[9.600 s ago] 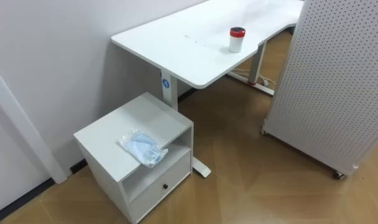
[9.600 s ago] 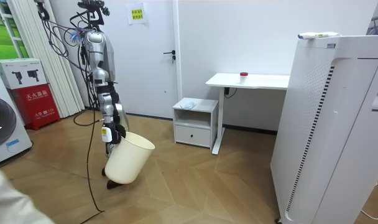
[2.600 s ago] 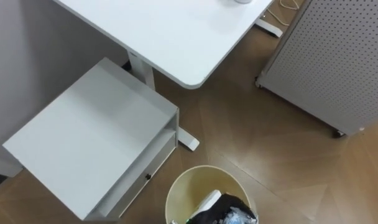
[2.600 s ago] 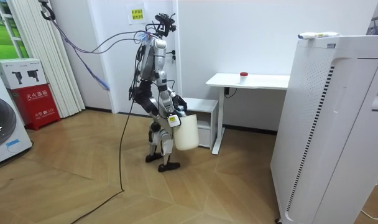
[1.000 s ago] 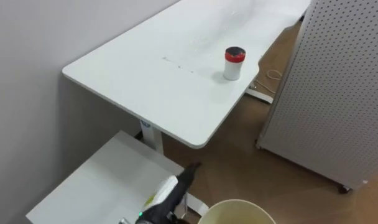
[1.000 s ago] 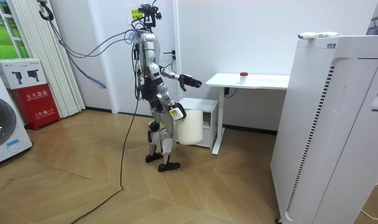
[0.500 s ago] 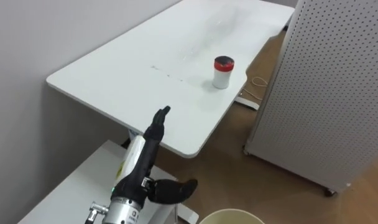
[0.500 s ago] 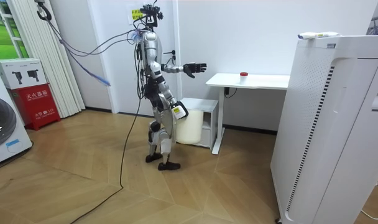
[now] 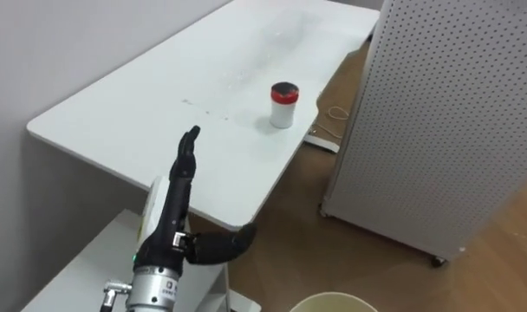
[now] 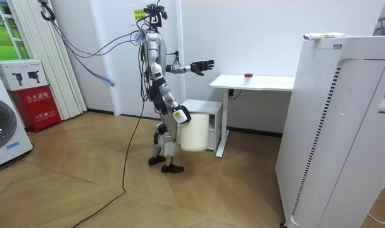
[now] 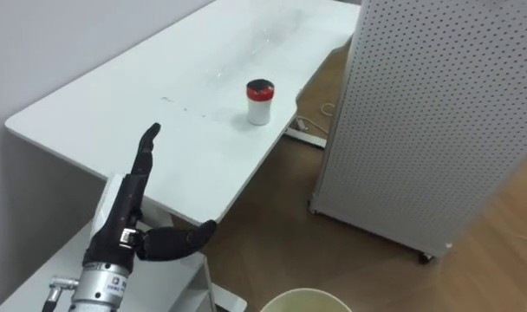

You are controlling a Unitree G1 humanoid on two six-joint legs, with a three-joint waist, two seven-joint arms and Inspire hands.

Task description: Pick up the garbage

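Note:
A small white jar with a red lid (image 9: 283, 105) stands on the white desk (image 9: 116, 121), near its right edge. My left hand (image 9: 172, 222) is raised over the desk's near corner, open, fingers stretched toward the jar and thumb out to the side, still well short of it. In the room view I stand beside the low white cabinet (image 10: 207, 109), left hand (image 10: 202, 66) held out at shoulder height toward the desk. My right hand (image 10: 179, 116) hangs at hip height, gripping the rim of the cream bin (image 10: 194, 134). The bin's rim (image 9: 333, 302) shows below.
A tall white perforated unit on castors (image 9: 445, 130) stands right of the desk, with a strip of wood floor (image 9: 315, 234) between them. The cabinet's top (image 9: 77, 282) lies under my left arm. A white cable trails on the floor by the desk leg.
My left arm has risen and reached further over the desk toward the jar. The head view has shifted, so the jar sits more to the left. The bin stays at my hip.

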